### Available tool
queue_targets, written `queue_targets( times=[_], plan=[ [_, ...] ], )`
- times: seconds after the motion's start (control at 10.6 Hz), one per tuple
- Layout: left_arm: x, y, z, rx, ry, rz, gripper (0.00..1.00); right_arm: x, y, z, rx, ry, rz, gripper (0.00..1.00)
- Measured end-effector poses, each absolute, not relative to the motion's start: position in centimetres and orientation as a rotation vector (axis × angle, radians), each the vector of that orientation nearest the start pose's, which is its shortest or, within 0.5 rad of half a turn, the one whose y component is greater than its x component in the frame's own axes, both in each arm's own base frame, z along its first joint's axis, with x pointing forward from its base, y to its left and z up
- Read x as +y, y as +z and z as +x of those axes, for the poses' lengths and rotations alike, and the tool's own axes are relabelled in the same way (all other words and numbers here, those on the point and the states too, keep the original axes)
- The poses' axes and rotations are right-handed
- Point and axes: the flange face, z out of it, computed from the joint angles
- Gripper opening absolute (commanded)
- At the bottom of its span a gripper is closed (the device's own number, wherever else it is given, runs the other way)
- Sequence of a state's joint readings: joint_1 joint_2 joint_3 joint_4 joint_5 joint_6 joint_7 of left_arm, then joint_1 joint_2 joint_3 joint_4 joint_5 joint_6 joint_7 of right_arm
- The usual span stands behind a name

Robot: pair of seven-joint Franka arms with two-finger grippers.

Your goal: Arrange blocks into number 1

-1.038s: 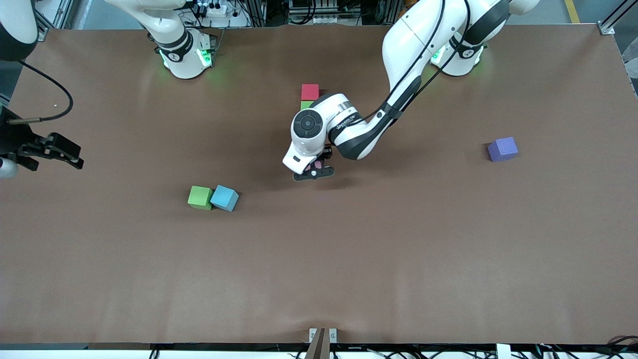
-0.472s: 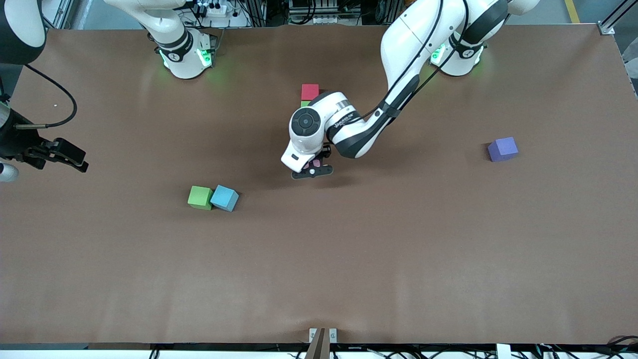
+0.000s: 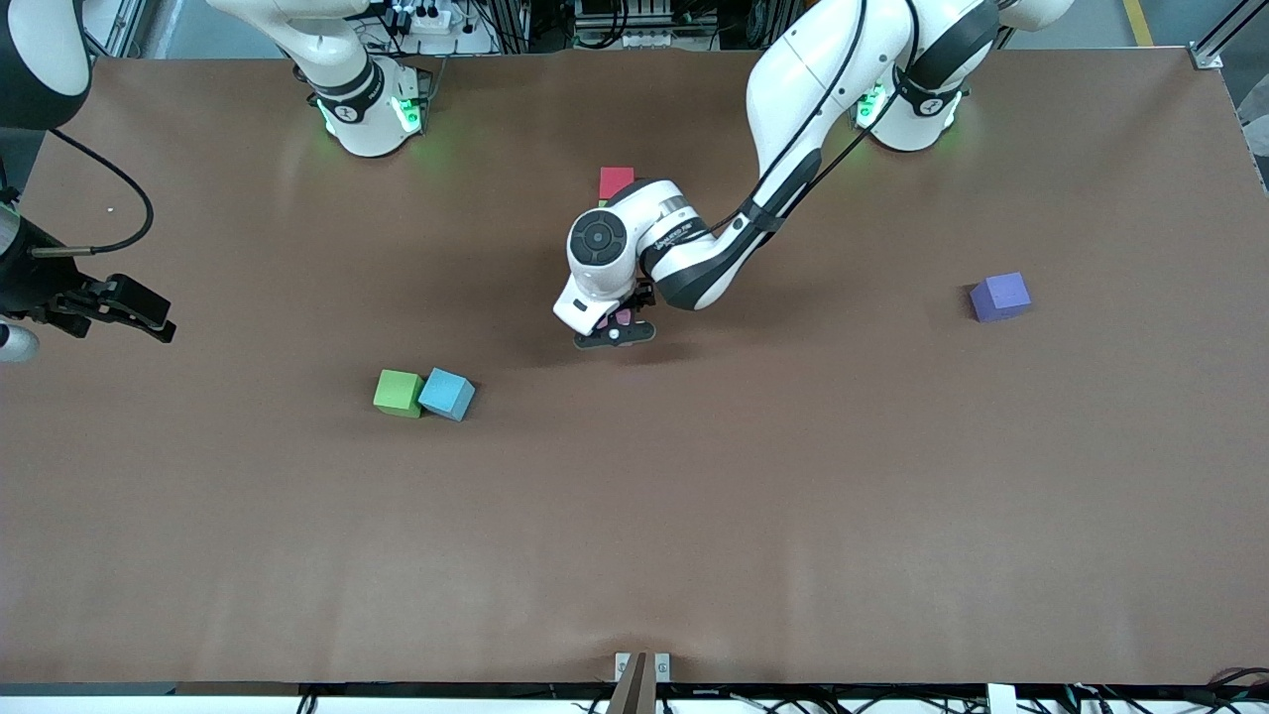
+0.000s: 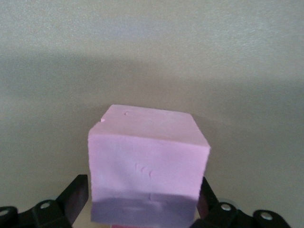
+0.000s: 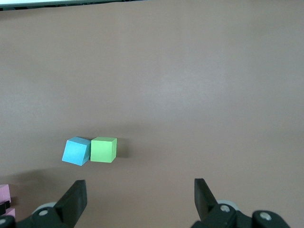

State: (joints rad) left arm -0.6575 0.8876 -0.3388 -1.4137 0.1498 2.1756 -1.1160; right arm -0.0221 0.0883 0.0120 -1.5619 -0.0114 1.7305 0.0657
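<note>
The right claw (image 3: 119,302) waits over the table's (image 3: 634,555) edge at the right arm's end. Its jaws are spread wide and hold nothing.

A green block (image 3: 399,392) and a blue block (image 3: 446,395) lie touching each other, well in from that edge and nearer the front camera than the table's middle. Both are loose, not yet in any figure.

The left claw (image 3: 615,334) hangs low over the middle of the table with the pink block (image 4: 147,166) between its jaws. It has let go of the block, but I cannot tell whether the block rests on the table. The red block (image 3: 617,181) lies close by, toward the table edge where the bases stand, and the left arm covers the ground between the two. The purple block (image 3: 999,296) sits alone near the left arm's end.

What could go wrong, as I judge it:
- The foam may cling to a jaw, so a lift could drag or tip the pink block out of line with the red one.
- The wrist hangs over the hidden part of the row, so a sideways pull-out could knock the blocks there.
- The green and blue blocks touch, so taking one may shove the other
</note>
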Motion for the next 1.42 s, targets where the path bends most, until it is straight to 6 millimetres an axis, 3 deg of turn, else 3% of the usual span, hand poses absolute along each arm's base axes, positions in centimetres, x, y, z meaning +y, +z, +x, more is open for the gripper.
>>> queue_targets(
  times=[0.38,0.94,1.13,1.42],
  plan=[
    [-56.4,19.2,45.4,-0.259,0.212,-3.135,1.0,-0.7,59.2,59.6,0.117,-0.124,-3.14,1.0],
    [-56.1,25.0,45.9,-0.25,0.172,-3.117,1.0,-0.7,59.2,59.6,0.117,-0.124,-3.14,1.0],
    [-55.2,24.5,46.5,-0.269,0.169,-3.092,1.0,-0.7,59.2,59.6,0.117,-0.124,-3.14,1.0],
    [-51.0,21.6,48.6,-0.332,0.227,-2.971,1.0,-0.8,59.2,59.6,0.118,-0.124,-3.14,1.0]
  ],
)
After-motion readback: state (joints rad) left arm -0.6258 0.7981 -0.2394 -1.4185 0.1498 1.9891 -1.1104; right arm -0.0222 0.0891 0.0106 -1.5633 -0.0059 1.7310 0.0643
